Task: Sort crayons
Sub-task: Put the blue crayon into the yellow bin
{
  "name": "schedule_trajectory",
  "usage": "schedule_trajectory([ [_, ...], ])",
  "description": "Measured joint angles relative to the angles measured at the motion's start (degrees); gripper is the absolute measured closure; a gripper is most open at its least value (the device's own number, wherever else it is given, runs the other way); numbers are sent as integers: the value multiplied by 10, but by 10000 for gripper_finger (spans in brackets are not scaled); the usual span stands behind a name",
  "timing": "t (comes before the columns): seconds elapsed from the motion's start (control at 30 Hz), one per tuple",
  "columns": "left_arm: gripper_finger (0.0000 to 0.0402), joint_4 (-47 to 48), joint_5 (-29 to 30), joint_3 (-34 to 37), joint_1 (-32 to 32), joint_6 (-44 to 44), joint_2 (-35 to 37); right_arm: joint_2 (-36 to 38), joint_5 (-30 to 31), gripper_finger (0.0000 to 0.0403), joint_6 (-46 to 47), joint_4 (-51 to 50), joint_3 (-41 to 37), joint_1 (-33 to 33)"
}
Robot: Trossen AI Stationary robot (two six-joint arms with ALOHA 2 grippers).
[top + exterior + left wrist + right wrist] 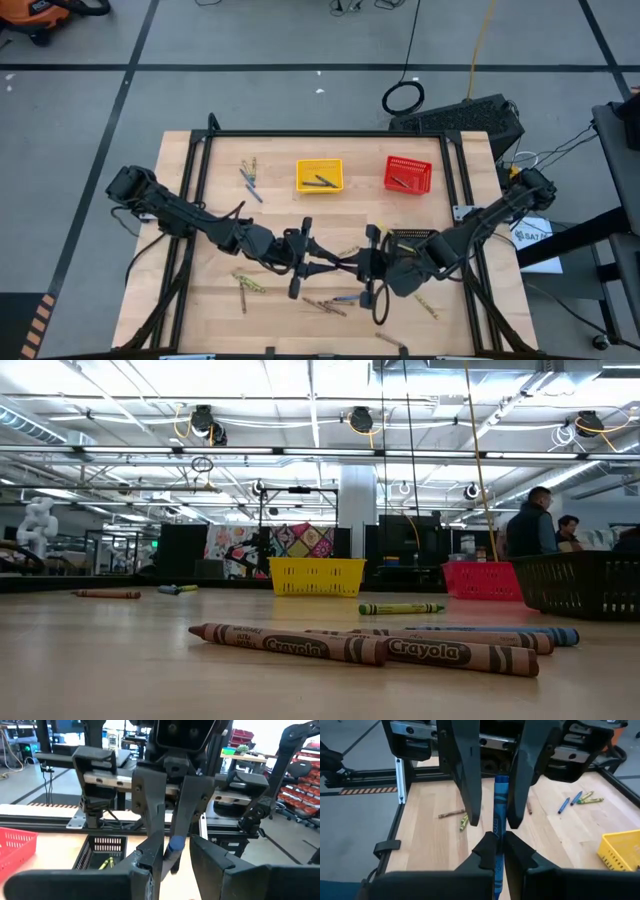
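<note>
The worktop carries both arms, which meet nose to nose near its centre, slightly toward 6 o'clock. Three baskets sit on it: a yellow basket at 12 o'clock, a red basket at about 1 o'clock, and a black basket at 3 o'clock, partly under the right arm.

The right pincer is clenched on a blue crayon, its far end reaching between the fingers of the left pincer. Those fingers stand apart on either side of the crayon and do not yet grip it. It looks like a hand-over in mid-air.

Sorting seems barely begun. The yellow and red baskets each hold a stick or so, and the black basket shows a yellowish one through its mesh. Most crayons still lie loose: a cluster at 11 o'clock, a few at 8 o'clock, more at 6 o'clock under the pincers, one at 5 o'clock.
</note>
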State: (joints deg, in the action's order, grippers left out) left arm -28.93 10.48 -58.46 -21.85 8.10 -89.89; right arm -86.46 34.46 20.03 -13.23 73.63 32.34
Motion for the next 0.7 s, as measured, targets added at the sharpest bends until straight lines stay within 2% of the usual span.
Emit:
schedule_trajectory([
  [0.23, 321, 10, 0, 0, 5, 5, 0, 0, -3, 403, -22, 16, 0, -5],
  [0.53, 389, 13, 0, 0, 5, 3, 0, 0, -4, 403, -21, 18, 0, -4],
  [0.7, 390, 18, 0, 0, 5, -14, 0, 0, -5, 399, -22, 16, 0, -4],
])
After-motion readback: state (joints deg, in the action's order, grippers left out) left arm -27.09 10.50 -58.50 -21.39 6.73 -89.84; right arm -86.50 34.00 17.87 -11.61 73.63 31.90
